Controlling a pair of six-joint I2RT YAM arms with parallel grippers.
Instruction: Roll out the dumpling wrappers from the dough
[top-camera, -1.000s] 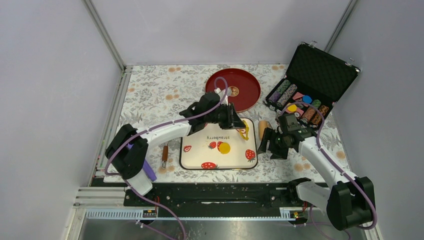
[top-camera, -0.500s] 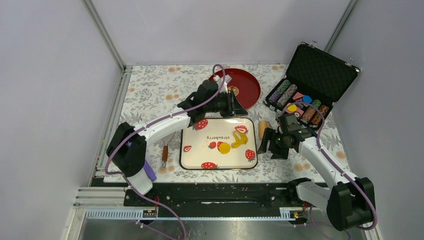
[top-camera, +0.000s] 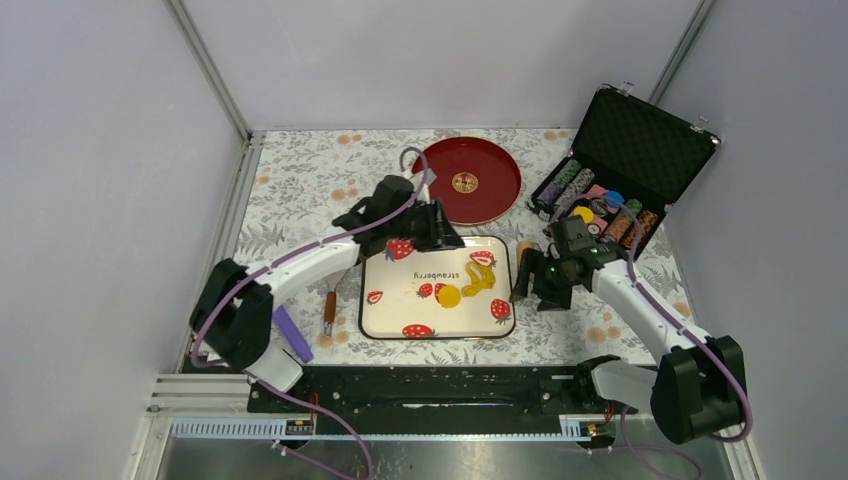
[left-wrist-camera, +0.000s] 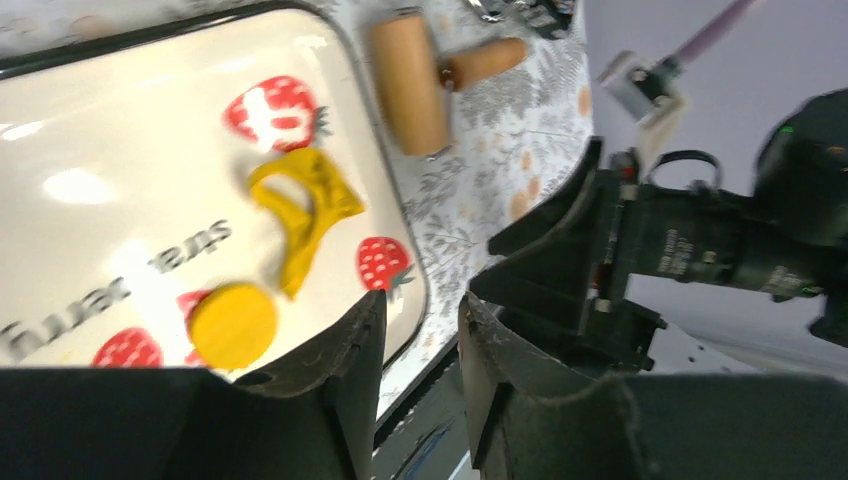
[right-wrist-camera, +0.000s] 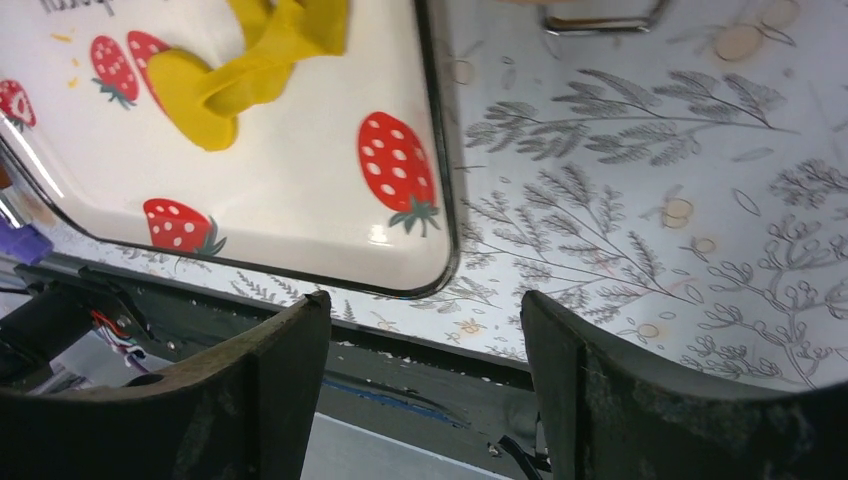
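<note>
A small round yellow dumpling wrapper (top-camera: 450, 296) lies on the strawberry-print tray (top-camera: 395, 303). A ragged yellow leftover strip of dough (top-camera: 479, 277) lies beside it, touching it. My left gripper (top-camera: 448, 236) hovers over the tray's far edge, its jaws a narrow gap apart and empty. In the left wrist view the wrapper (left-wrist-camera: 233, 325) and the dough (left-wrist-camera: 300, 208) lie ahead of the gripper (left-wrist-camera: 420, 320). My right gripper (top-camera: 528, 290) is wide open and empty just right of the tray. In the right wrist view the dough (right-wrist-camera: 290, 28) and the wrapper (right-wrist-camera: 190, 95) lie beyond the gripper (right-wrist-camera: 425, 320).
A wooden rolling pin (top-camera: 522, 251) lies right of the tray, partly behind my right arm. A red plate (top-camera: 490, 165) sits at the back. An open poker chip case (top-camera: 625, 150) stands at the back right. A wooden-handled tool (top-camera: 330, 305) lies left of the tray.
My left gripper was over the tray's right side. It has pulled back and left, and the dough stays on the tray. My right gripper shifted slightly towards the tray.
</note>
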